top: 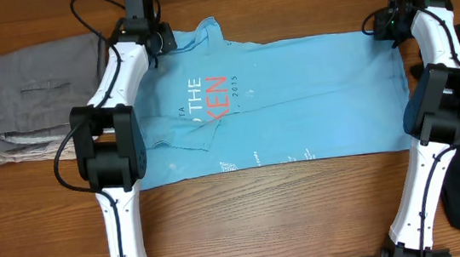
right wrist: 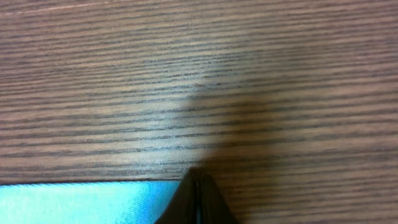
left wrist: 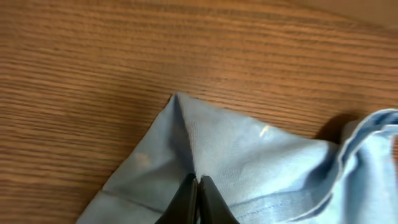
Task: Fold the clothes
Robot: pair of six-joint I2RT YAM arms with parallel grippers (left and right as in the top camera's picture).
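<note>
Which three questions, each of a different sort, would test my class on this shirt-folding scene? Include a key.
1. True or false: the T-shirt lies crumpled in a heap.
2. Which item lies on the left tool's side of the T-shirt? A) grey trousers B) yellow towel C) red jacket
3. Fill in: the left tool is ___ on the T-shirt's fabric.
Key: 1 false, it is spread out; 2 A; 3 shut.
</note>
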